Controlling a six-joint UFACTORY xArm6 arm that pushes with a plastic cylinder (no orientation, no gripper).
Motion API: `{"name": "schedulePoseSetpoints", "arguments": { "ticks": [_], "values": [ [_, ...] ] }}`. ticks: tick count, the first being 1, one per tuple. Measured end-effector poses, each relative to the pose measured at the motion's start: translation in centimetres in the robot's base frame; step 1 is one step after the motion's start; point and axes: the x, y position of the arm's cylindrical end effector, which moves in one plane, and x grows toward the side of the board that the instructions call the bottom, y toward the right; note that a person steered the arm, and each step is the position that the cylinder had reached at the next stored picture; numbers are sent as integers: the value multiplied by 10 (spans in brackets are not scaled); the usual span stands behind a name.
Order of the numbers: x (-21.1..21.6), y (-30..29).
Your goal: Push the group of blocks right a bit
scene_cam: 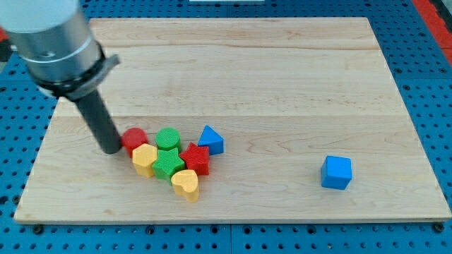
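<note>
**Eight blocks on the board, the tip at the left edge of the cluster**

On the wooden board (282,63) there are eight blocks in total. Seven of them form a tight group in the lower left part of the board, and one stands alone.

Counted by colour: two red, two green, two yellow and two blue make eight, but only one blue belongs to the group, so the group counts seven. The group has one red cylinder (135,138), one red star (195,159), one green cylinder (168,138), one green star (167,164), one yellow block (144,159) of a roughly hexagonal shape, one yellow heart (186,183) and one blue triangular block (210,140). That makes seven in the group. The eighth, a blue cube (335,172), sits well apart toward the view's right.

The blocks in the group touch each other or stand just beside each other. The blue triangular block is at the group's right edge, and the yellow heart is at its bottom.

The arm carries no pincer, so there is nothing to open or close and nothing is held. It ends in a dark rod, and the tip (111,149) rests on the board at the group's left side, touching or just beside the red cylinder, above the yellow block.
</note>
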Motion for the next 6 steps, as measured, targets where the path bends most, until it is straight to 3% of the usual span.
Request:
{"name": "schedulePoseSetpoints", "arguments": {
  "ticks": [1, 3, 4, 5, 6],
  "values": [
    [0, 17],
    [14, -32],
    [41, 24],
    [44, 27],
    [41, -16]
  ]
}}
